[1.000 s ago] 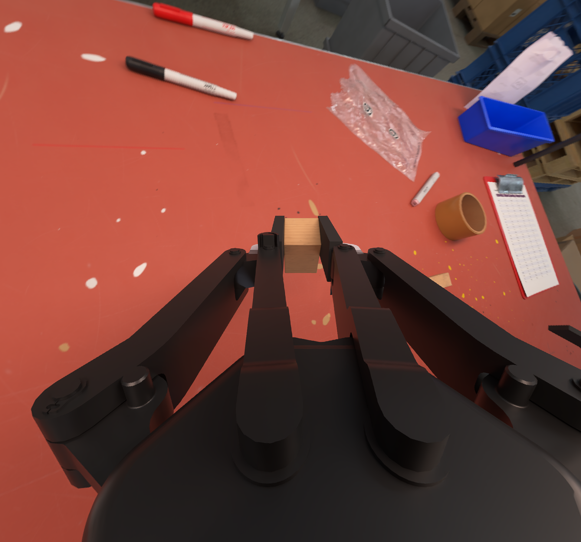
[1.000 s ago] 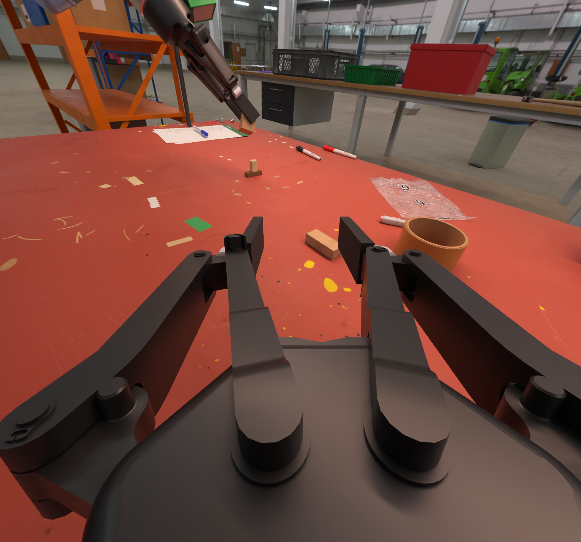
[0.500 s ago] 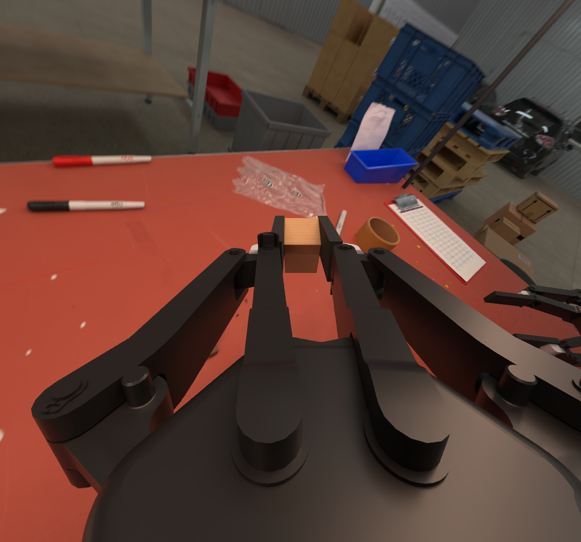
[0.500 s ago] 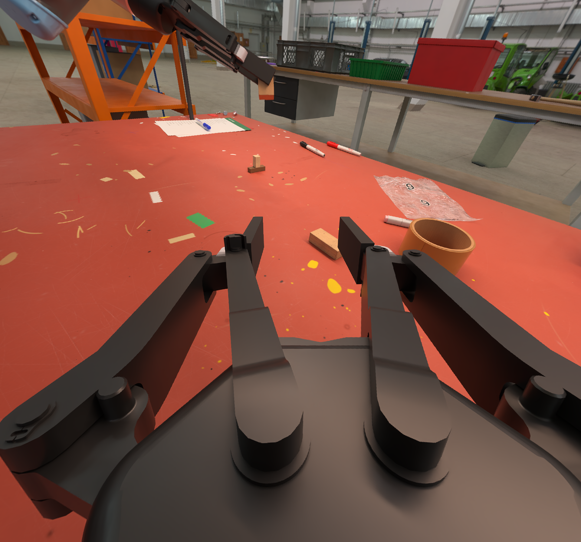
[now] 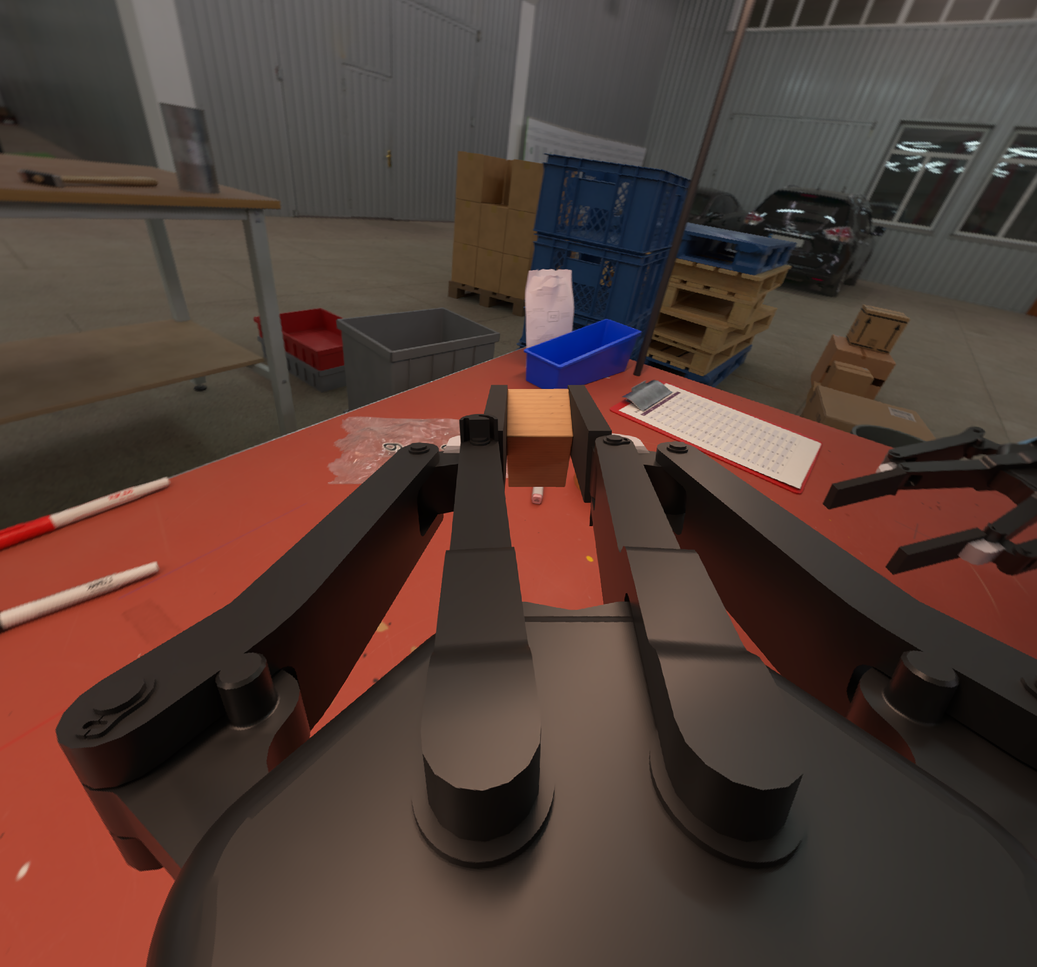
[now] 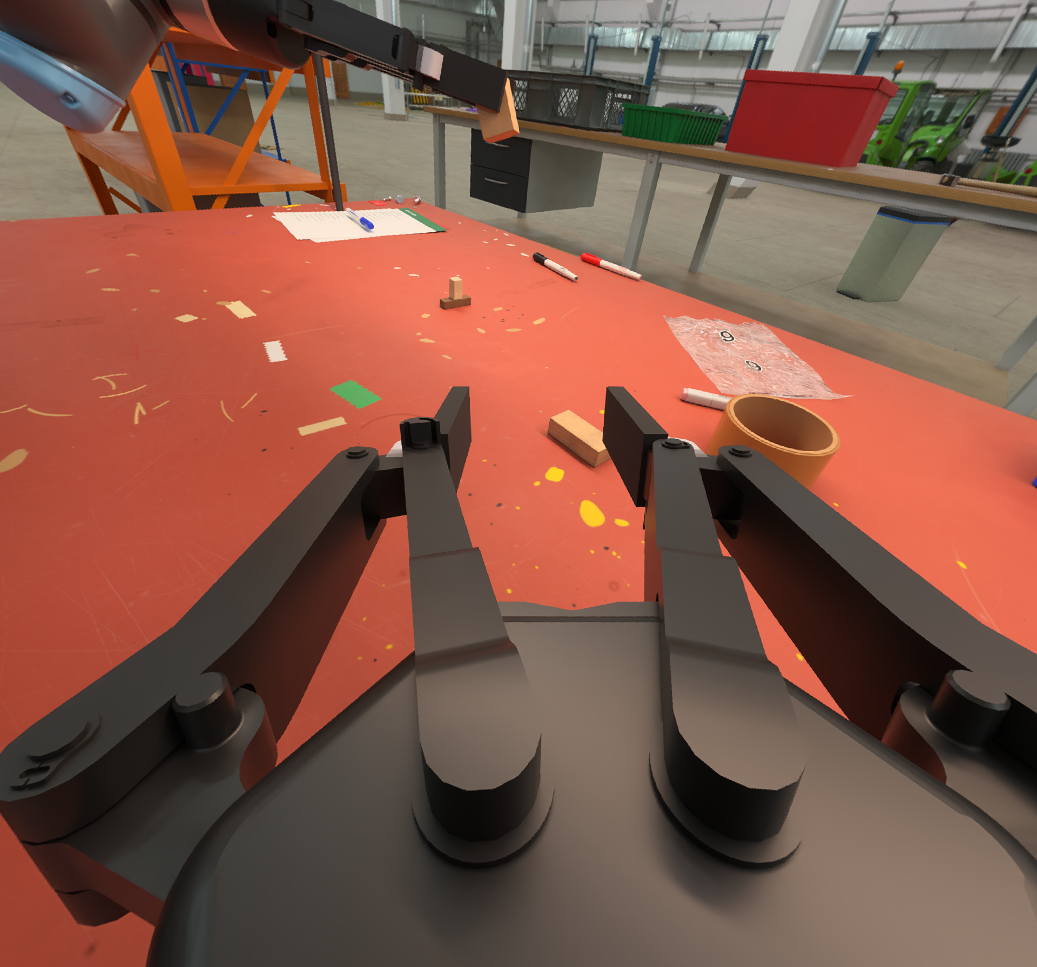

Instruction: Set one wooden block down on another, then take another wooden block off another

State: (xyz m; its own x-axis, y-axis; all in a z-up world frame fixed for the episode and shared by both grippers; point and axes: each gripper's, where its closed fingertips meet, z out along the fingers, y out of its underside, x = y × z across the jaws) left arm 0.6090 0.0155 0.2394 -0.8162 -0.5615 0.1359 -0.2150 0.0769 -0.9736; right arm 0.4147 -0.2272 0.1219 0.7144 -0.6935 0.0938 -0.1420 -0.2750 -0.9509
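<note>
My left gripper (image 5: 538,423) is shut on a wooden block (image 5: 538,435) and holds it high above the red table (image 5: 224,519); the right wrist view shows that block (image 6: 499,118) in the air at the left gripper's tip. My right gripper (image 6: 536,435) is open and empty, low over the table. A flat light wooden block (image 6: 578,438) lies on the table just beyond its fingertips. Farther back a small upright block (image 6: 455,288) stands on a darker flat block (image 6: 455,302).
An orange tape roll (image 6: 777,438), a white marker (image 6: 704,398) and a plastic bag (image 6: 740,359) lie right of the flat block. Black and red pens (image 6: 555,266), papers (image 6: 353,224), a clipboard (image 5: 724,435) and a blue bin (image 5: 583,353) sit near the table edges.
My left gripper has risen and tilted from pointing down at the table to pointing nearly level, carrying the block higher. My right gripper has stayed in place, open.
</note>
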